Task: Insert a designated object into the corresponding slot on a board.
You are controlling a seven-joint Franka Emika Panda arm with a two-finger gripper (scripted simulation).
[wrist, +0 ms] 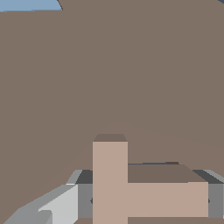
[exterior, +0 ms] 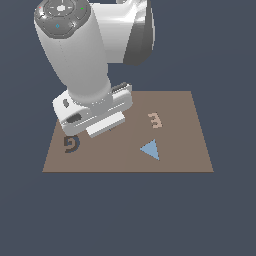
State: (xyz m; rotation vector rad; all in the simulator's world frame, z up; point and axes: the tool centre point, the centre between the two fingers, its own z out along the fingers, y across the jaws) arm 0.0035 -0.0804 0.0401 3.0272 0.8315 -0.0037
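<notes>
1. The board (exterior: 170,107), a wide brown square panel, carries everything; the arm stands over its far-left quarter in the exterior view, low over the surface.
2. The hand (wrist: 144,199) shows best in the wrist view: its fingers (wrist: 57,205) sit on either side of the tan T-shaped piece (wrist: 131,192), closed against its ends as far as I can judge, so the piece reads as gripped. In the exterior view the hand's body hides both piece and fingertips.
3. The T-shaped piece lies flat in the grip, one bar running across between the fingers, the other bar crossing it at one end and reaching away from the wrist camera.
4. The slot is the relation that matters, and I cannot find it. No dark T outline shows in either view; it may be under the arm. A thin dark sliver just beyond the piece in the wrist view could be part of it, but that is too little to tell. So the direction from piece to slot cannot be read here.
5. Blue triangle (exterior: 150,150) lies toward the near edge, right of centre, well apart from the hand.
6. Small tan E-shaped piece (exterior: 156,120) sits mid-board, farther back than the triangle.
7. Dark spiral mark (exterior: 71,144) lies near the near-left corner, just beside the hand; it is not the target, and nothing raised blocks the way.
</notes>
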